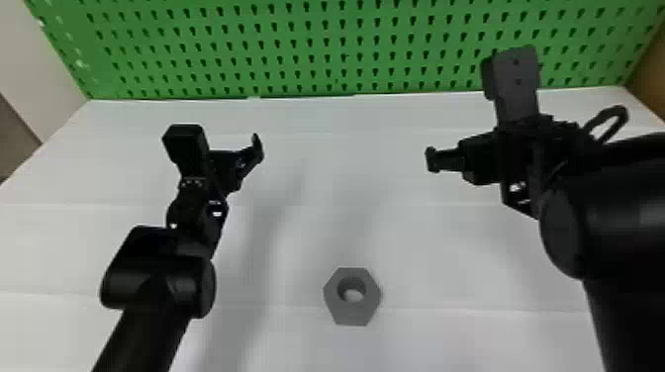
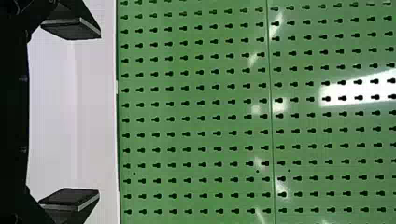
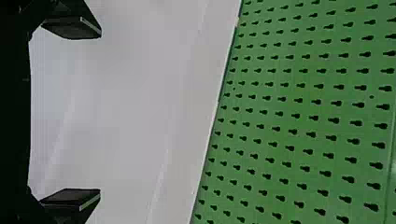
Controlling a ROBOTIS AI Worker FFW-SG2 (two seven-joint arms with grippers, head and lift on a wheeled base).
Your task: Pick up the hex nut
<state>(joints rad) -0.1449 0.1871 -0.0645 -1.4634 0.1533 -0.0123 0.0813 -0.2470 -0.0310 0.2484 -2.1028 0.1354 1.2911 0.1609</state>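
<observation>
Left gripper (image 1: 231,168) and right gripper (image 1: 482,159) were held over the white table (image 1: 346,222), each with its fingers spread wide. The gray hex nut (image 1: 352,312) was set flat on the table, well apart from both, nearer the robot.

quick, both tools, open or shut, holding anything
Left tool: open, nothing between its fingers.
Right tool: open, nothing between its fingers.
</observation>
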